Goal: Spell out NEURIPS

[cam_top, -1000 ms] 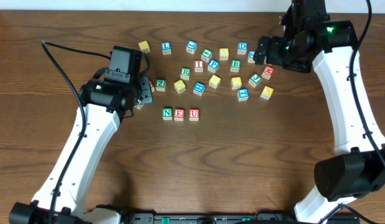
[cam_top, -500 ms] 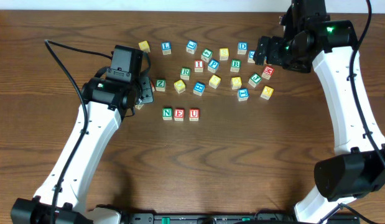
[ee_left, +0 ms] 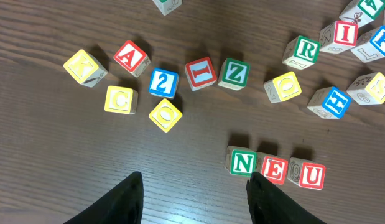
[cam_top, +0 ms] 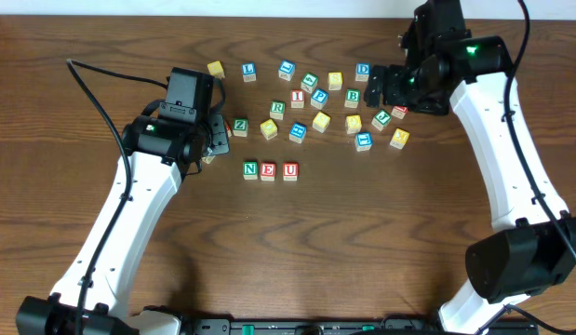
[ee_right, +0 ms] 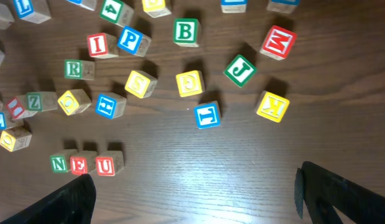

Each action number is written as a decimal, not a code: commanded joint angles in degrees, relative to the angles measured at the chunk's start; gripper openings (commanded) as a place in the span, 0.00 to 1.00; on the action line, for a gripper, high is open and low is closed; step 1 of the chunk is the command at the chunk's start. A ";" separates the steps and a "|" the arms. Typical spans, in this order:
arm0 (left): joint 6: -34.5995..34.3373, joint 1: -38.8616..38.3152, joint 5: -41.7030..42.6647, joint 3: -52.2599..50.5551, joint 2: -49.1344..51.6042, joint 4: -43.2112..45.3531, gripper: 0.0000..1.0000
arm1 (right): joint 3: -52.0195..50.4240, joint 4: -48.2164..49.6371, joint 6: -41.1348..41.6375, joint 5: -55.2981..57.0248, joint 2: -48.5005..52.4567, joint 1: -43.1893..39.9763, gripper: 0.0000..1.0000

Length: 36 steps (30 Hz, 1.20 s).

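Note:
Green N (cam_top: 250,169), red E (cam_top: 268,170) and red U (cam_top: 290,170) stand in a row. Behind them in the loose cluster lie green R (cam_top: 277,109), red I (cam_top: 298,97), blue P (cam_top: 319,96) and a yellow S cube (ee_right: 140,83). The left wrist view shows N (ee_left: 243,162), E (ee_left: 274,168), U (ee_left: 311,175) and R (ee_left: 302,51). My left gripper (cam_top: 214,135) is open and empty, left of the row (ee_left: 195,200). My right gripper (cam_top: 384,88) is open wide and empty, above the cluster's right side (ee_right: 192,199).
Other cubes are scattered around: green Z (cam_top: 240,125), blue L (cam_top: 248,69), green B (ee_right: 186,32), green J (ee_right: 240,70), red M (ee_right: 277,42), yellow K (ee_right: 271,106), blue T (ee_right: 208,115). Several more lie under the left arm, such as red A (ee_left: 131,57).
My right arm has shifted a little left and back over the cluster's right side. The left arm and the cubes have not moved.

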 commanded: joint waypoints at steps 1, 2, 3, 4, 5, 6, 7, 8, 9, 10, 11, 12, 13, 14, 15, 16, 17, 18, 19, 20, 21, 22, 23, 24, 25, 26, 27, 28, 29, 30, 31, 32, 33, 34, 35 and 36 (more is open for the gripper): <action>0.50 0.28 -0.31 -0.22 0.35 0.11 0.53 | -0.42 0.48 -0.87 -0.17 -0.35 0.92 0.99; 0.50 0.28 -0.31 -0.24 0.35 0.15 0.53 | -0.42 0.50 -0.87 -0.17 -0.35 1.01 0.99; 0.50 0.28 -0.31 -0.24 0.35 0.15 0.53 | -0.42 0.50 -0.87 -0.17 -0.35 1.01 0.99; 0.50 0.28 -0.31 -0.24 0.35 0.15 0.53 | -0.42 0.50 -0.87 -0.17 -0.35 0.98 0.99; 0.50 0.28 -0.31 -0.24 0.35 0.15 0.53 | -0.42 0.48 -0.90 -0.15 -0.35 0.98 0.99; 0.50 0.28 -0.31 -0.22 0.35 0.13 0.53 | -0.42 0.48 -0.90 -0.17 -0.35 0.98 0.99; 0.50 0.28 -0.31 -0.22 0.35 0.15 0.53 | -0.42 0.48 -0.87 -0.17 -0.35 0.98 0.99; 0.50 0.28 -0.31 -0.24 0.35 0.15 0.53 | -0.42 0.48 -0.90 -0.17 -0.35 0.98 0.99; 0.48 0.28 -0.31 -0.24 0.35 0.17 0.53 | -0.42 0.50 -0.87 -0.17 -0.35 0.98 0.99; 0.48 0.28 -0.31 -0.22 0.35 0.17 0.53 | -0.42 0.50 -0.87 -0.17 -0.35 0.98 0.99; 0.48 0.28 -0.31 -0.24 0.35 0.17 0.53 | -0.42 0.50 -0.87 -0.20 -0.35 0.98 0.99; 0.48 0.28 -0.31 -0.24 0.35 0.17 0.53 | -0.42 0.50 -0.87 -0.17 -0.35 0.98 0.99; 0.48 0.28 -0.31 -0.24 0.35 0.15 0.53 | -0.42 0.50 -0.87 -0.17 -0.35 0.98 0.99; 0.48 0.28 -0.31 -0.24 0.35 0.15 0.53 | -0.42 0.50 -0.87 -0.17 -0.35 1.01 0.99; 0.48 0.28 -0.31 -0.24 0.35 0.17 0.53 | -0.42 0.50 -0.87 -0.20 -0.35 1.01 0.99; 0.48 0.28 -0.31 -0.24 0.35 0.17 0.53 | -0.42 0.50 -0.87 -0.17 -0.35 1.01 0.99; 0.48 0.28 -0.31 -0.22 0.35 0.17 0.53 | -0.42 0.50 -0.87 -0.20 -0.35 0.98 0.99; 0.46 0.28 -0.31 -0.24 0.35 0.20 0.53 | -0.42 0.50 -0.87 -0.17 -0.35 0.98 0.99; 0.42 0.28 -0.31 -0.24 0.35 0.17 0.53 | -0.42 0.50 -0.87 -0.17 -0.35 0.98 0.99; 0.28 0.28 -0.28 -0.22 0.35 0.17 0.53 | -0.42 0.52 -0.87 -0.17 -0.35 1.01 0.99; 0.28 0.28 -0.26 -0.24 0.35 0.17 0.53 | -0.42 0.57 -0.87 -0.17 -0.35 0.98 0.99; 0.28 0.28 -0.26 -0.24 0.35 0.17 0.53 | -0.42 0.61 -0.87 -0.20 -0.35 0.98 0.99; 0.28 0.28 -0.26 -0.24 0.35 0.17 0.53 | -0.42 0.70 -0.87 -0.20 -0.35 1.01 0.99; 0.31 0.28 -0.26 -0.24 0.35 0.17 0.53 | -0.42 0.76 -0.87 -0.26 -0.35 1.01 0.99; 0.28 0.28 -0.26 -0.24 0.35 0.17 0.53 | -0.42 0.87 -0.87 -0.52 -0.35 0.98 0.99; 0.28 0.28 -0.26 -0.22 0.37 0.17 0.53 | -0.42 0.90 -0.85 -0.63 -0.35 0.98 0.99; 0.28 0.28 -0.26 -0.24 0.37 0.17 0.53 | -0.42 0.90 -0.87 -0.81 -0.35 1.01 0.99; 0.28 0.28 -0.26 -0.22 0.39 0.20 0.53 | -0.42 0.90 -0.87 -0.90 -0.35 1.01 0.99; 0.28 0.28 -0.26 -0.24 0.46 0.20 0.53 | -0.42 0.90 -0.87 -1.03 -0.35 0.98 0.99; 0.28 0.28 -0.26 -0.24 0.48 0.17 0.53 | -0.42 0.96 -0.85 -1.05 -0.35 1.01 0.99; 0.31 0.28 -0.26 -0.24 0.61 0.17 0.53 | -0.42 1.05 -0.85 -1.05 -0.35 1.01 0.99; 0.31 0.28 -0.26 -0.24 0.72 0.15 0.53 | -0.42 1.18 -0.87 -1.05 -0.35 1.01 0.99; 0.31 0.28 -0.26 -0.24 0.92 0.15 0.53 | -0.42 1.36 -0.87 -1.03 -0.35 1.01 0.99; 0.31 0.28 0.02 -0.22 1.09 0.15 0.53 | -0.42 1.44 -0.87 -1.03 -0.35 1.01 0.99; 0.31 0.28 0.46 -0.24 1.31 0.17 0.53 | -0.42 1.62 -0.87 -1.03 -0.35 1.01 0.99; 0.31 0.28 1.09 -0.24 1.49 0.22 0.53 | -0.42 1.66 -0.87 -1.05 -0.35 1.01 0.99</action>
